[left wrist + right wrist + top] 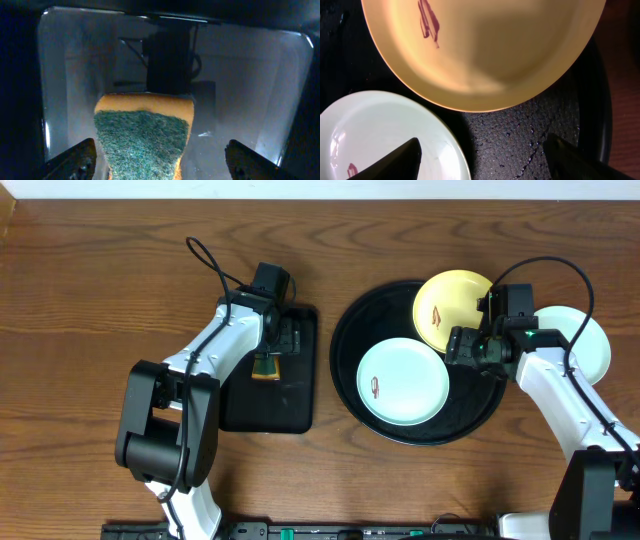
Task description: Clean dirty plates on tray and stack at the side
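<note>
On the round black tray lies a mint-white plate with a small reddish smear. A yellow plate, also smeared, rests at the tray's far rim. A second pale plate sits on the table right of the tray, partly under the right arm. My right gripper hangs open low over the tray, between the yellow plate and the mint plate, with nothing held. My left gripper is open, its jaws on either side of a green-topped yellow sponge.
The sponge lies on a small rectangular black tray left of the round one. Bare wooden table surrounds both trays. Cables loop from both arms.
</note>
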You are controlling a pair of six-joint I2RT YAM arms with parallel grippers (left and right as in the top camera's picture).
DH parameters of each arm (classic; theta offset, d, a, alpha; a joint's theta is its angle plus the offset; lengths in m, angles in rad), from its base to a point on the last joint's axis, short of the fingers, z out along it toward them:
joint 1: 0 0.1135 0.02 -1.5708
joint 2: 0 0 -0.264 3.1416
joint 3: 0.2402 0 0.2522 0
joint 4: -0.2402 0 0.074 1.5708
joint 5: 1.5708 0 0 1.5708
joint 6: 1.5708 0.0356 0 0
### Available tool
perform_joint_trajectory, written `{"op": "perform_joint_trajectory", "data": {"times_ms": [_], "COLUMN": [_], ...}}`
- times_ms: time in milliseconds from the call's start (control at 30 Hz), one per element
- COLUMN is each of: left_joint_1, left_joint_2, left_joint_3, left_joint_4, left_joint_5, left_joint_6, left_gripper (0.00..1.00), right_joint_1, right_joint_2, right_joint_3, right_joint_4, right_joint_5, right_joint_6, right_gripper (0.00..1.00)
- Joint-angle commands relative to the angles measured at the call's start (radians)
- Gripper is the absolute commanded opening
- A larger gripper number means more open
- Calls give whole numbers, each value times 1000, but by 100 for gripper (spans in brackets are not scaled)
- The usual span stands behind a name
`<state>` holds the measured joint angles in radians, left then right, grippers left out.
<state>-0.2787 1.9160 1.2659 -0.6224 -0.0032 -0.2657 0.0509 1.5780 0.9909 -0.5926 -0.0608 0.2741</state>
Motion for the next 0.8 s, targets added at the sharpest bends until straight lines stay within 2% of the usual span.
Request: {"op": "perform_joint_trajectory", "data": {"times_ms": [0, 200, 267, 333, 400, 467, 500, 533, 567, 600, 767], "left_joint_1": [2, 2, 2, 2, 2, 2, 2, 2, 2, 2, 2], "left_joint_2": [0, 26, 26, 26, 26, 26, 26, 26, 26, 26, 26], "left_joint_3": [-17, -23, -23, -23, -23, -23, -23, -23, -23, -23, -23], "left_joint_4": [8, 35, 46, 57, 58, 57, 56, 56, 56, 55, 18], "left_joint_5": [-24, -35, -35, -35, -35, -35, -35, -35, -35, -35, -35], "left_joint_6": [-3, -2, -2, -2, -2, -2, -2, -2, -2, -2, -2], "left_gripper": [82, 81, 74, 54, 9, 8, 12, 38, 73, 90, 88], "right_joint_1": [-10, -10, -10, -10, -10, -10, -10, -10, -10, -10, -10], "right_joint_2": [12, 12, 12, 12, 12, 12, 12, 12, 12, 12, 12], "right_joint_3": [-6, -6, -6, -6, -6, -6, -6, -6, -6, -6, -6], "right_joint_4": [2, 2, 2, 2, 2, 2, 2, 2, 2, 2, 2], "right_joint_5": [11, 11, 11, 11, 11, 11, 11, 11, 11, 11, 11], "right_joint_6": [-2, -2, -2, -2, -2, -2, -2, -2, -2, -2, -2], "right_gripper": [77, 77, 77, 77, 77, 77, 77, 77, 77, 77, 77]}}
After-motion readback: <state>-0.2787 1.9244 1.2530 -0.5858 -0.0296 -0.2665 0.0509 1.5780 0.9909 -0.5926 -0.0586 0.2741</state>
